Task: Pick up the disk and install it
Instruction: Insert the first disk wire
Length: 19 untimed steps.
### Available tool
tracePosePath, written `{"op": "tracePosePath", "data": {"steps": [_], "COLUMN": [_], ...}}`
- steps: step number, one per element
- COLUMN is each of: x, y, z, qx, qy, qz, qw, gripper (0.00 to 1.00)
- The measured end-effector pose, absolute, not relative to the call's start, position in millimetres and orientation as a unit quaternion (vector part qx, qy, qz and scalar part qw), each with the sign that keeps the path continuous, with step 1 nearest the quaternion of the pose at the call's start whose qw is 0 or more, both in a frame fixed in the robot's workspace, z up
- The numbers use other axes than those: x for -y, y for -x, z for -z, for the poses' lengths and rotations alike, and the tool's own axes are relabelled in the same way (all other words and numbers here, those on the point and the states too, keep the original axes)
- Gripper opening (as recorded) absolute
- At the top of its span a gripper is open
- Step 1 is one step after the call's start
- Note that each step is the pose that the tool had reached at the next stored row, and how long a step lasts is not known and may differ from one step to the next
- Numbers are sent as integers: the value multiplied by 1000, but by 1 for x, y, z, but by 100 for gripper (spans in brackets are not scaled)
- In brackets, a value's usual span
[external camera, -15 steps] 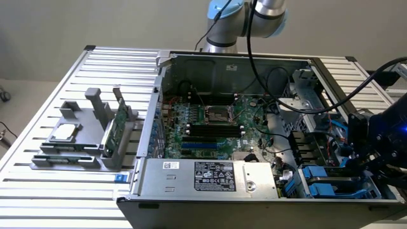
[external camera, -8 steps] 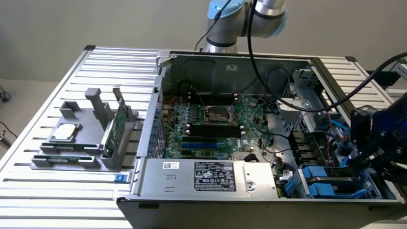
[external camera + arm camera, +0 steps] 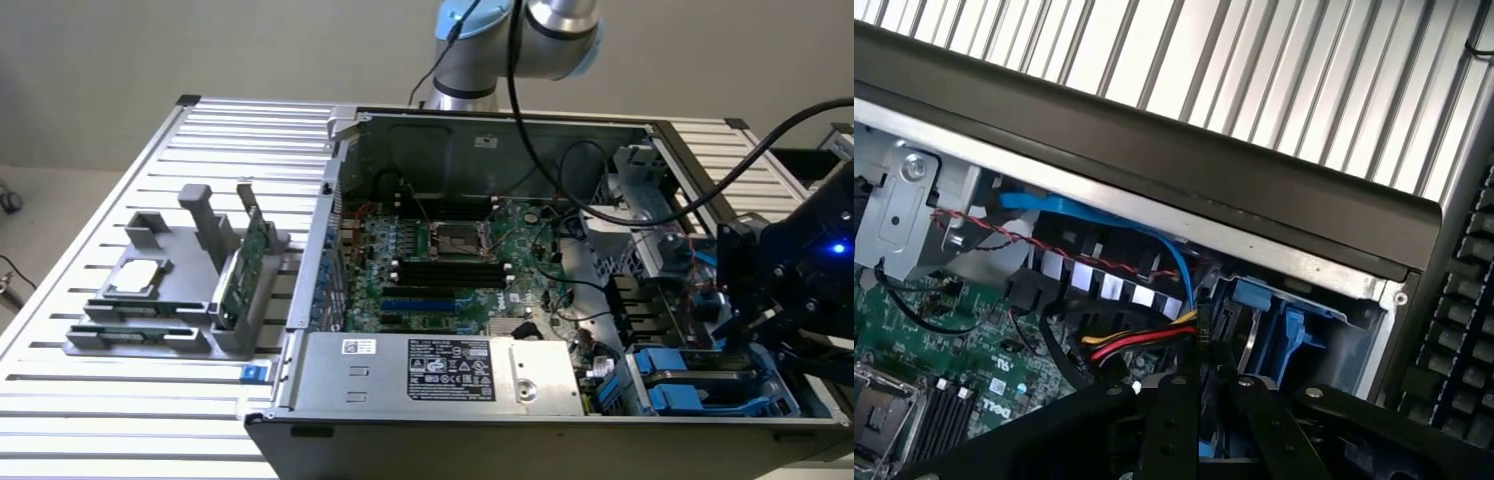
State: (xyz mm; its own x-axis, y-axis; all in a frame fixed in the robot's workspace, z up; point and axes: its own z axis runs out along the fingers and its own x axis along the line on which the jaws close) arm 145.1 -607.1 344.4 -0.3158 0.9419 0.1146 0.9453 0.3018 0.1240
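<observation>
The gripper (image 3: 750, 322) stands at the exterior view's right end of the open computer case (image 3: 481, 140), above the corner that houses the drive bay (image 3: 694, 385). In the wrist view the two black fingers (image 3: 1166, 420) lie nearly parallel with only a narrow slot between them. A thin blue-edged part shows in that slot, and this is judged to be blue plastic of the drive bay behind, not the disk. No disk is seen between the fingers. No disk sticks out past their tips towards the bay. The bay lies just beyond the fingertips, where the blue plastic carriers (image 3: 1286, 330) stand upright against the case's side wall. The bundle of red, yellow and black wires (image 3: 1139, 345) passes close beside the fingers on the motherboard side. The holder (image 3: 147, 340) on the slatted table (image 3: 80, 400), at the exterior view's left and well apart from the gripper, carries the square chip (image 3: 138, 280) and the green card (image 3: 230, 285). No disk is seen on it. The relation that governs seating is the alignment of the disk's edge with the carrier slot directly ahead.
</observation>
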Motion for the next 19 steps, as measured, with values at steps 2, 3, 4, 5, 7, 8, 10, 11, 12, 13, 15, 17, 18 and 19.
{"op": "tracePosePath", "data": {"steps": [2,3,4,5,7,8,10,11,12,13,15,17,18,19], "x": [607,607,607,607,607,607,607,607,607,607,607,607,607,607], "y": [-144,-144,-144,-144,-144,-144,-144,-144,-144,-144,-144,-144,-144,-144], "z": [-343,-343,-342,-342,-342,-342,-341,-341,-341,-341,-341,-341,-341,-341], "qx": [803,798,793,787,776,773,771,771,770,769,766,762,760,758], "qy": [590,597,603,611,625,629,631,632,633,635,639,644,646,648], "qz": [84,84,84,84,85,85,85,85,82,78,67,55,53,53], "qw": [10,9,8,7,6,5,5,5,8,13,27,40,43,43], "gripper": [16,16,16,16,16,16,16,16,16,16,16,16,16,16]}}
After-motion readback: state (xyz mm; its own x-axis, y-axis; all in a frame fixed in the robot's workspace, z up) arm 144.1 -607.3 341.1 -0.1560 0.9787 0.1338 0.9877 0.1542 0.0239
